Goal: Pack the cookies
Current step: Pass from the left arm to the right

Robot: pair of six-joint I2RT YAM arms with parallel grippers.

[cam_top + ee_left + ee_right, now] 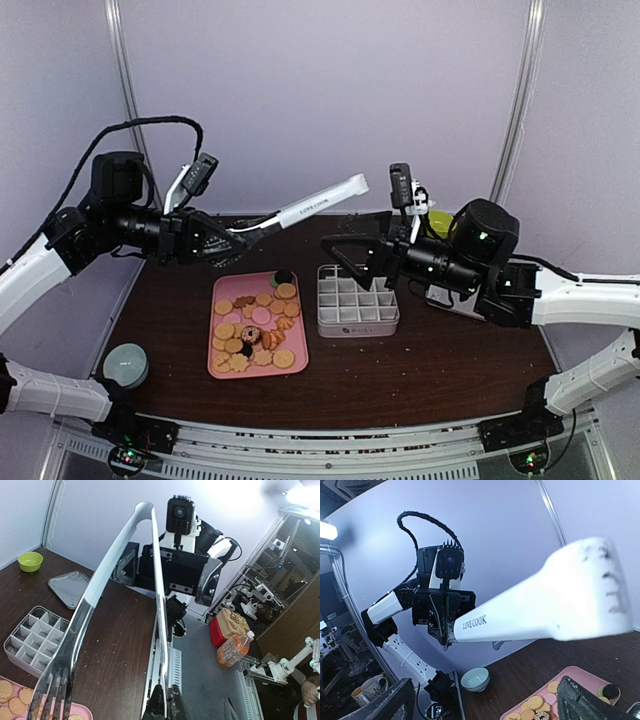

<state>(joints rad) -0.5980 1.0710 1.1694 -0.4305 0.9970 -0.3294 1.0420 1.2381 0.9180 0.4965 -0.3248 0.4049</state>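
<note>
The cookies (254, 327) lie on a pink tray (218, 366) left of centre; they also show as cookies (535, 703) and cookies (11, 690) in the wrist views. They are mostly golden rounds, with a few pink and dark ones. My left gripper (232, 240) is raised behind the tray and shut on a pair of tongs (322, 203), whose white end points up and right. In the left wrist view my left gripper (166, 688) pinches one metal arm of the tongs (125, 545). My right gripper (336, 252) hovers open behind the divided box (357, 322), just below the tongs' end. In the right wrist view my right gripper (482, 690) holds nothing.
The white divided box (34, 640) stands right of the pink tray. A pale green bowl (125, 364) sits at the table's left edge. A yellow-green bowl (30, 561) and a metal tray (74, 588) lie at the back right, near my right arm.
</note>
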